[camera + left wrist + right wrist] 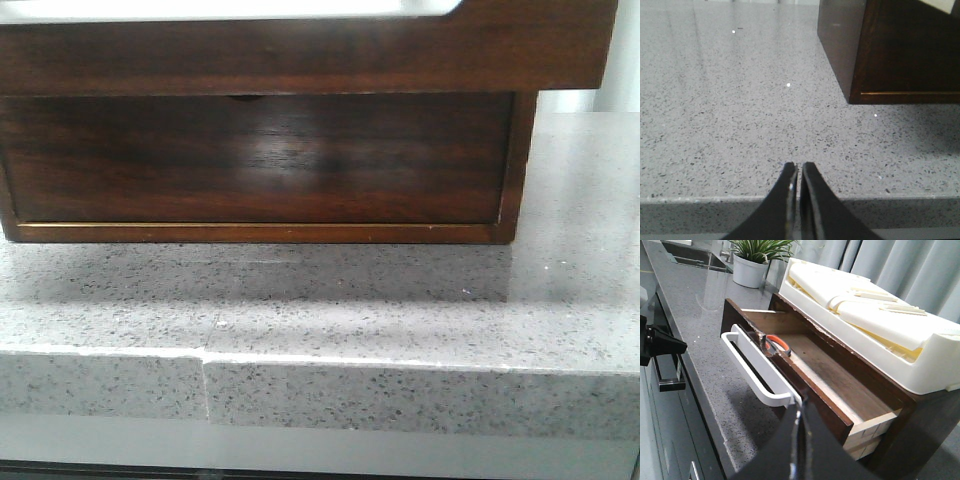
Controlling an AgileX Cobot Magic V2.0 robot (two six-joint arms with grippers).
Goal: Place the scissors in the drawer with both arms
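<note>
Drawer point(815, 375) seen pulled out from wooden chest point(920, 410), white handle bar point(752, 372) on its front. Scissors point(775, 345) seen lying inside drawer, near front panel at one end, orange-lined loops visible. Right gripper point(799, 440) held above drawer front, fingers pressed together, nothing clamped. Left gripper point(799, 200) held over speckled grey counter point(730, 115), near chest corner, fingers likewise together and empty. White tray point(880, 315) seen on chest top.
</note>
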